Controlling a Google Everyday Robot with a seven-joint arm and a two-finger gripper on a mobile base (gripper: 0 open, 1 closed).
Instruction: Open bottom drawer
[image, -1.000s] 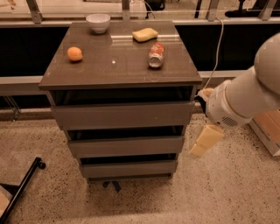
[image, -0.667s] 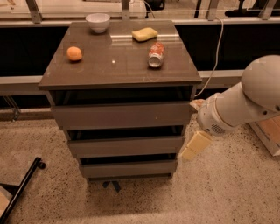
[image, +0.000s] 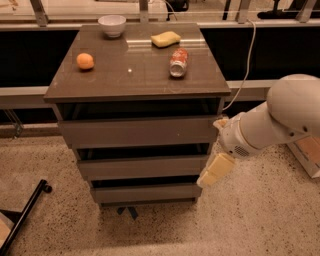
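Observation:
The bottom drawer (image: 145, 193) is the lowest of three grey-brown fronts of the cabinet, flat and without a handle, and it looks shut. The middle drawer (image: 142, 168) and top drawer (image: 140, 132) sit above it. My gripper (image: 215, 171), cream-coloured at the end of the white arm (image: 280, 120), hangs at the cabinet's right front corner. It is level with the middle drawer's right end and just above the right end of the bottom drawer. It holds nothing that I can see.
On the cabinet top (image: 125, 82) lie an orange (image: 85, 61), a white bowl (image: 112, 24), a yellow sponge (image: 166, 38) and a tipped can (image: 178, 62). A black pole (image: 25, 215) lies on the floor at left. A box (image: 307, 152) is at right.
My arm has swung left and down, bringing the gripper from beside the cabinet's right side to its right front corner near the lower drawers. The drawers have not moved.

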